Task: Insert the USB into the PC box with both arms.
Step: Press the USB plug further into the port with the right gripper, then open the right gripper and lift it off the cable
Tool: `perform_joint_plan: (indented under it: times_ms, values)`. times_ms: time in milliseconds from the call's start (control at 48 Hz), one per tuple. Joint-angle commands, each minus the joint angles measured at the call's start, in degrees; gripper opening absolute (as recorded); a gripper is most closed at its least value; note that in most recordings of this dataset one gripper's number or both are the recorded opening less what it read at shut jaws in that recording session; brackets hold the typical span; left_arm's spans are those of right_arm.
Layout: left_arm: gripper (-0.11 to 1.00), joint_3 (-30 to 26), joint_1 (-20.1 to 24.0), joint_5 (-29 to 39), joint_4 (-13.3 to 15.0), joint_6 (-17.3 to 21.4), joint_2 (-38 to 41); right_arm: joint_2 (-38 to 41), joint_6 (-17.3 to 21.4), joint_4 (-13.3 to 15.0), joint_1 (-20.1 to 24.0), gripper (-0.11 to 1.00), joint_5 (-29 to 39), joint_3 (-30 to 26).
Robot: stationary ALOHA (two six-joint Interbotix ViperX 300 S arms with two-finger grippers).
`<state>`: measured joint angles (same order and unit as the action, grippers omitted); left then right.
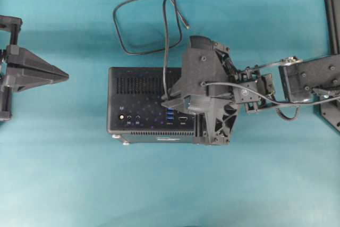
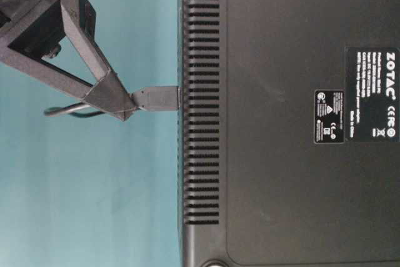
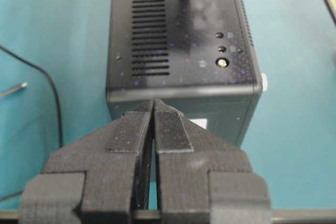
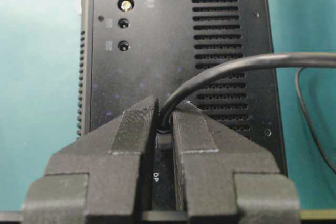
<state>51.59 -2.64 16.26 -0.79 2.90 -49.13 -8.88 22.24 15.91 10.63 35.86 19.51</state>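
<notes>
The PC box (image 1: 139, 126) lies in the middle of the teal table, port face up, with blue USB ports (image 1: 169, 114). My right gripper (image 1: 169, 101) reaches over it and is shut on the USB (image 4: 164, 139), whose cable (image 4: 236, 66) rises from between the jaws. In the table-level view the USB (image 2: 157, 98) is held by the right gripper (image 2: 128, 105) and its end meets the box's face (image 2: 281, 154). My left gripper (image 1: 65, 76) is shut and empty, left of the box and apart from it. Its tips (image 3: 154, 109) point at the box's end (image 3: 178, 51).
The black cable (image 1: 166, 41) loops on the table behind the box, and its thin-tipped loose end (image 1: 186, 25) lies beside the loop. A black frame (image 1: 330, 3) stands at the right edge. The box has small silver feet (image 1: 116, 136) on its near side.
</notes>
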Motion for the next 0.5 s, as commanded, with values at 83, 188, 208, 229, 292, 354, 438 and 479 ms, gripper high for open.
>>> perform_joint_plan:
  times_ms: [83,188,208,229,292,354,438,479]
  values:
    - [0.00,-1.0,-0.1,-0.5,-0.2,0.1,0.1,0.1,0.4,-0.4,-0.2,0.06,-0.7,0.4]
    - [0.00,-1.1,-0.1,-0.5,-0.2,0.2,0.1,-0.4,0.4,-0.4,-0.2,0.06,-1.6,0.6]
    - [0.00,-1.1,-0.2,-0.5,-0.2,0.2,0.2,-0.5,0.4,-0.5,-0.2,0.07,-1.7,0.7]
    - [0.00,-1.0,-0.3,-0.5,-0.2,0.2,0.2,-0.7,0.4,-0.4,-0.2,0.07,-1.8,0.8]
    - [0.00,-1.0,-0.5,-0.5,-0.1,0.4,0.2,-1.0,0.4,-0.5,-0.2,0.08,-1.7,0.8]
    - [0.00,-1.0,-0.9,-0.5,-0.2,0.4,0.3,-1.1,0.4,-0.4,-0.2,0.10,-1.5,0.9]
    - [0.00,-1.0,-1.1,-0.5,-0.2,0.5,0.1,-1.2,0.4,-0.4,-0.2,0.13,-1.4,1.0]
    - [0.00,-1.2,-1.1,-0.5,-0.2,0.5,0.1,-1.3,0.4,-0.4,-0.3,0.16,-1.4,1.0]
